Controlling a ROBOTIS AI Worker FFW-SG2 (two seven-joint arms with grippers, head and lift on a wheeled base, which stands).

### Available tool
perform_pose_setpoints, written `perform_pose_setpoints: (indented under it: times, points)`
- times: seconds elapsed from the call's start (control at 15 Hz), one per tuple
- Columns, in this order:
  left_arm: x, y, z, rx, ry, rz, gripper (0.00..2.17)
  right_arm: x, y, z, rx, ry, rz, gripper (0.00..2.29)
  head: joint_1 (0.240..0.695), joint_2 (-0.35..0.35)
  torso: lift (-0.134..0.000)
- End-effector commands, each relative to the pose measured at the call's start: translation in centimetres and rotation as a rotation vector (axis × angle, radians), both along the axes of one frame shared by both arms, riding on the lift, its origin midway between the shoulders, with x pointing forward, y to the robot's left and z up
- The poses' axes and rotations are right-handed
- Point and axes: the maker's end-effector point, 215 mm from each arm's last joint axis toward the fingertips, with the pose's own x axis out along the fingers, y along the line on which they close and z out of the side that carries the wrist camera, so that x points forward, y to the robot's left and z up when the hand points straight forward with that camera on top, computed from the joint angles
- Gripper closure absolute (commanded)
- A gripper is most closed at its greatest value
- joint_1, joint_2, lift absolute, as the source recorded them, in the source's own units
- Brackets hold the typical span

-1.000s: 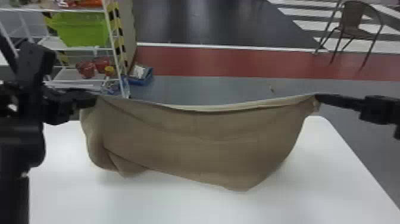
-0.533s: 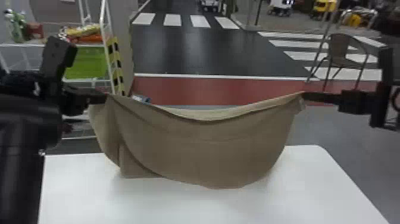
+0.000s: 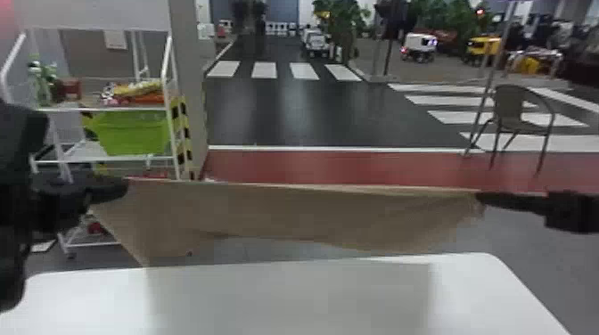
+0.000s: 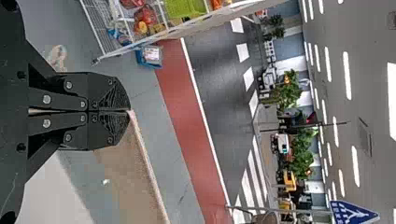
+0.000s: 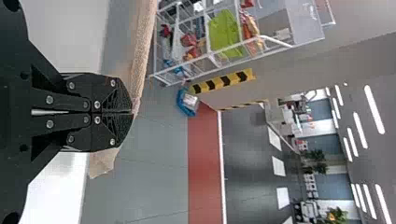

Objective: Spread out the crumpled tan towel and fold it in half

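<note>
Towel's lower edge: swinging up and away from the robot since the earlier frame, where it was hanging in front of the white surface.
Tan towel (image 3: 285, 214): stretching between the two grippers in the air, its hem curving beyond the table's far edge, with gray floor showing between hem and table; its left part is dangling lower than the middle.
White table (image 3: 468, 289): lying below and nearer than the towel, its far corners rounding off, a darker patch spreading across its middle.
Left gripper (image 3: 127, 187): pressing its fingers together on the towel's upper left corner.
Right gripper (image 3: 479, 198): pinching the upper right corner, a small bit of cloth poking out past the fingers in the right wrist view.
Room, left: a white wire rack (image 3: 96, 108) is standing beyond the towel, holding a green bin (image 3: 133, 133), next to a gray pillar (image 3: 189, 44).
Room, far: a red strip (image 3: 334, 167) is crossing the floor, with black roadway and white crossing stripes running behind it.
Room, right: a brown chair (image 3: 510, 107) is standing past the table.
Head view: tilting upward since the earlier frame, now bringing in more of the far room.
</note>
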Motion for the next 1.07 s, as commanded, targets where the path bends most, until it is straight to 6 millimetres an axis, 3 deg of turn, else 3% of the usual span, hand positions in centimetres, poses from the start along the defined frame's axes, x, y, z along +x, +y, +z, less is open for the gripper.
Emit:
perform_pose_setpoints:
  times: [0.0, 0.07, 0.13, 0.33, 0.53, 0.73, 0.8, 1.0]
  points:
    - [-5.1, 1.1, -4.7, 0.034, 0.036, -0.001, 1.88, -5.0, 0.6, -6.5, -0.057, 0.062, 0.047, 2.18, 0.466, -0.080, -0.121]
    - [-6.7, 1.1, -6.6, 0.064, 0.057, -0.012, 1.88, -6.9, 1.6, -8.7, -0.066, 0.092, 0.082, 2.18, 0.509, -0.077, -0.121]
    - [-8.1, 1.0, -8.3, 0.097, 0.069, -0.036, 1.88, -8.3, 2.5, -9.8, -0.071, 0.109, 0.111, 2.18, 0.591, -0.070, -0.121]
    - [-12.4, 1.4, -10.9, 0.188, 0.074, -0.081, 1.88, -13.0, 3.5, -12.7, -0.069, 0.172, 0.170, 2.18, 0.694, -0.052, -0.121]
    - [-16.2, 1.1, -13.7, 0.305, 0.082, -0.194, 1.88, -17.7, 3.9, -16.4, -0.118, 0.233, 0.240, 2.18, 0.695, -0.040, -0.121]
    - [-19.1, 1.4, -16.4, 0.383, 0.107, -0.273, 1.88, -20.5, 4.7, -18.0, -0.124, 0.272, 0.292, 2.18, 0.695, -0.043, -0.121]
    - [-20.1, 1.6, -17.1, 0.399, 0.120, -0.291, 1.88, -21.1, 4.4, -18.0, -0.130, 0.278, 0.299, 2.18, 0.695, -0.039, -0.121]
    - [-23.5, 1.1, -18.9, 0.462, 0.144, -0.383, 1.88, -22.2, 1.6, -15.4, -0.113, 0.248, 0.278, 2.18, 0.695, -0.041, -0.121]
